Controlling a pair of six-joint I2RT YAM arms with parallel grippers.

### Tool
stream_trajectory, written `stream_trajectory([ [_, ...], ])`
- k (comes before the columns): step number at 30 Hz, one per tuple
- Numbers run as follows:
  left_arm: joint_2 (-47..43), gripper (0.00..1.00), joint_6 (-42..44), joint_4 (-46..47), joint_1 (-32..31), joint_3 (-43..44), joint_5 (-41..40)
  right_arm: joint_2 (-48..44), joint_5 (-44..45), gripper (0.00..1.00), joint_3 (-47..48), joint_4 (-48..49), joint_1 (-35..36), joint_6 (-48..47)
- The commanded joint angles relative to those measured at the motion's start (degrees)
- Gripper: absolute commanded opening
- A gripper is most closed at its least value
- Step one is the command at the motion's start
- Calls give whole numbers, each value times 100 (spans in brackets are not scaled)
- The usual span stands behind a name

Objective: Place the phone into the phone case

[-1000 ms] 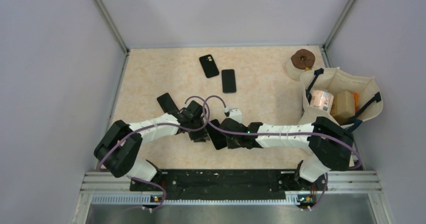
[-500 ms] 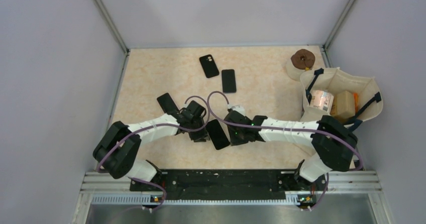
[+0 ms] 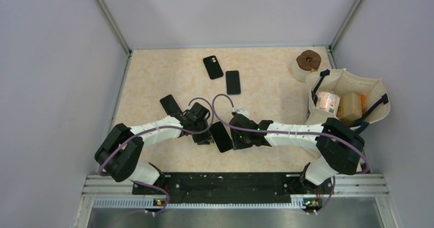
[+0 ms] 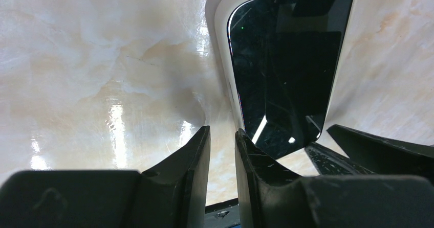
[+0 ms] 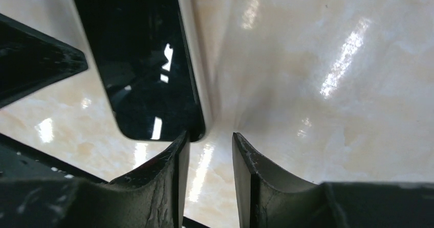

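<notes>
Left gripper (image 4: 221,136): jaws narrowly apart, nothing between them. Right gripper (image 5: 209,138): jaws apart, empty. Phone (image 4: 284,69) lies flat on the table (image 5: 332,59), just beside both grippers' fingertips.

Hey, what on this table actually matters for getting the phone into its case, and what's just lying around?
Job: phone, pale rim around it, left gripper, right gripper.
Lying about: far dark slab, middle dark slab, near dark slab (phones or cases, unclear), cloth basket, brown roll.
</notes>
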Motion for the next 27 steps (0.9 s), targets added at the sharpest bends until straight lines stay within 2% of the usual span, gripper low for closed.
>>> stream_trajectory([
  [1, -156, 30, 92, 5, -15, 100, 2, 145, 61, 35, -168, 128, -50, 58],
  [4, -135, 30, 93, -3, -17, 110, 9, 236, 58, 35, -235, 147, -40, 46],
  [16, -86, 31, 178, -222, -18, 266, -125, 761, 337, 21, -724, -66, 228, 342],
  [24, -64, 31, 277, -326, -20, 395, -227, 1466, 668, 17, -522, -542, 829, 799],
  [27, -83, 31, 335, -344, -7, 409, -289, 1730, 592, 7, -505, -572, 979, 1014],
])
